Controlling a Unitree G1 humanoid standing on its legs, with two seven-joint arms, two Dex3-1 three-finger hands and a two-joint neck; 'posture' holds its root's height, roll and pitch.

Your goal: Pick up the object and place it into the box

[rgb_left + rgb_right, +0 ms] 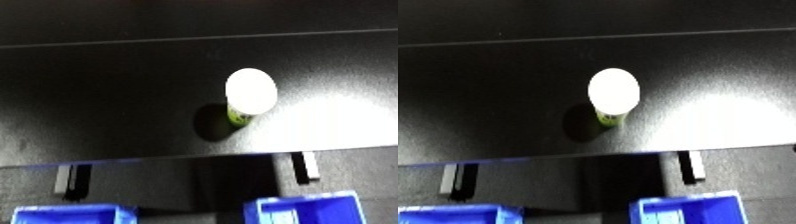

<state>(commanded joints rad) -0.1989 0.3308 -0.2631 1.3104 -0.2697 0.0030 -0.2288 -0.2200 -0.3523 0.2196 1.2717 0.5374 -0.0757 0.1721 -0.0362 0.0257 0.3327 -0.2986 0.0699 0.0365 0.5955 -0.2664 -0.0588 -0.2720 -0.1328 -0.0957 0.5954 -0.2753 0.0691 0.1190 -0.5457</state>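
Observation:
A small object with a bright white top and a green-yellow lower part (pixel 250 95) stands upright on the dark table (pixel 107 90), right of centre. Its shadow falls to its left. Two blue bins sit at the bottom edge: one at the lower left (pixel 71 215) and one at the lower right (pixel 306 210). Neither hand shows in either view.
Two pale bars with black beside them stick out from under the table's near edge. A strong glare lights the table to the right of the object (pixel 727 120).

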